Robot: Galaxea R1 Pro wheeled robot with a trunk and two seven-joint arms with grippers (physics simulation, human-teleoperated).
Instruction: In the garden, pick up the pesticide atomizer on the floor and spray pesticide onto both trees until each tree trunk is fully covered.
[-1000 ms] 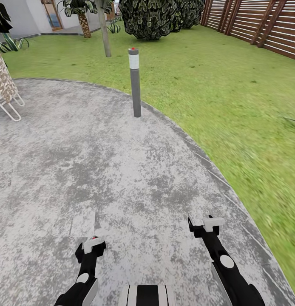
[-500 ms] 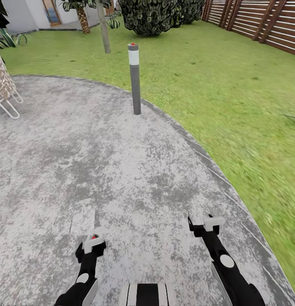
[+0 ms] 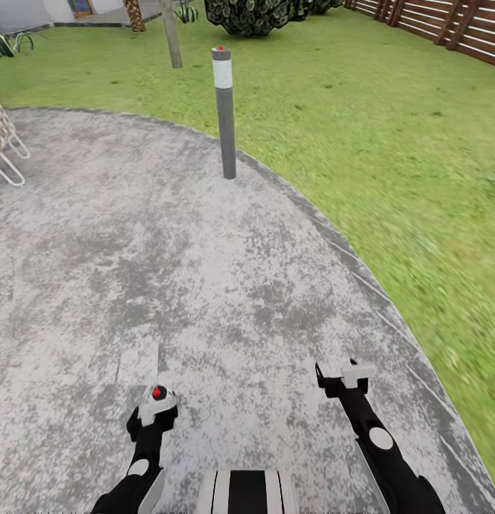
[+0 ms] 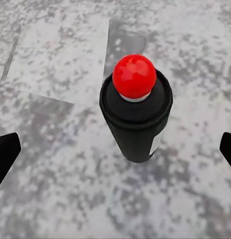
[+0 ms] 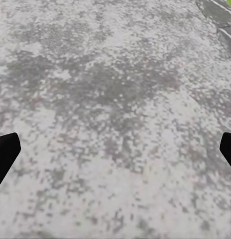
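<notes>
Atomizer (image 4: 136, 117) stands upright on the grey paving directly beneath the left gripper (image 3: 156, 412), whose jaws gape wide and hold nothing, likewise the right gripper (image 3: 345, 376); pickup judged not yet made, both trunks judged unsprayed.

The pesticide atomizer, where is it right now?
In the head view the pesticide atomizer stands on the grey paved patio right at the left gripper; the left wrist view shows it upright between the open fingers, untouched.
</notes>
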